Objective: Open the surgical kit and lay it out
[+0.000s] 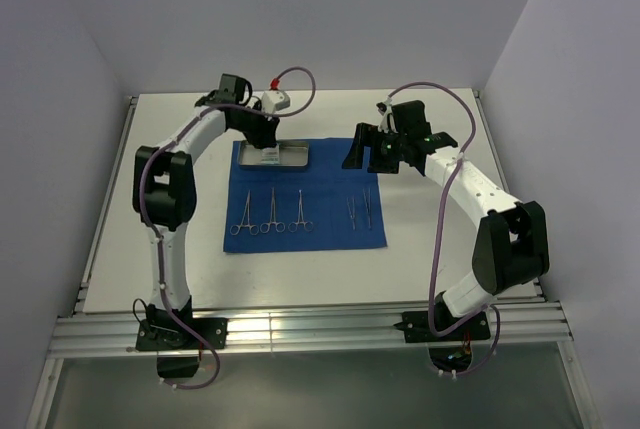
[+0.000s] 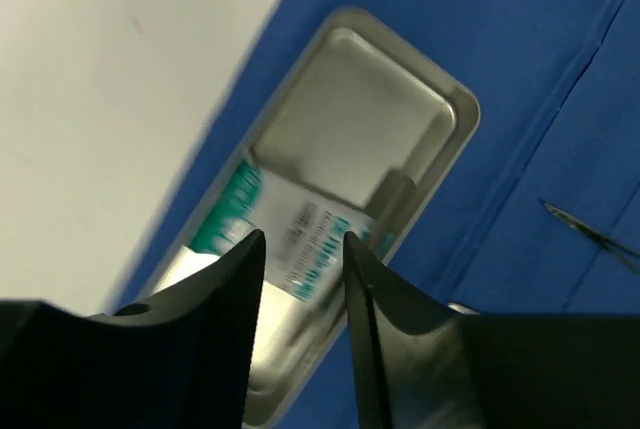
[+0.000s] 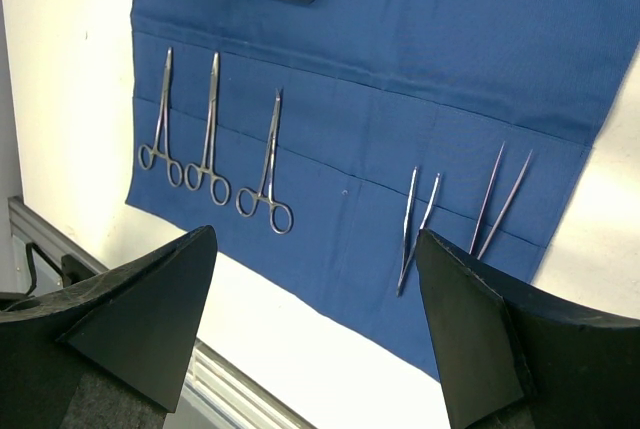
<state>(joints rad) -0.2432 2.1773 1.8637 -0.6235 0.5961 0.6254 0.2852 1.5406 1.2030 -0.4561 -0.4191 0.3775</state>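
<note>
The royal-blue cloth wrap (image 1: 320, 224) lies spread flat on the table. A shallow steel tray (image 1: 292, 156) sits on its far left corner, with a white-green packet (image 2: 290, 219) lying in the tray (image 2: 350, 109). Three ring-handled clamps (image 1: 270, 212) lie side by side on the left of the cloth, and two tweezers (image 1: 359, 210) lie on the right. My left gripper (image 2: 303, 239) hovers over the packet with its jaws partly apart and nothing clamped between them. My right gripper (image 3: 315, 249) hangs wide open above the cloth's right side, empty.
White table (image 1: 430, 259) all round the cloth, walled on the left, back and right. Aluminium rails (image 1: 300, 329) run along the near edge by both arm bases. The clamps (image 3: 208, 129) and tweezers (image 3: 415, 224) lie below the right wrist camera.
</note>
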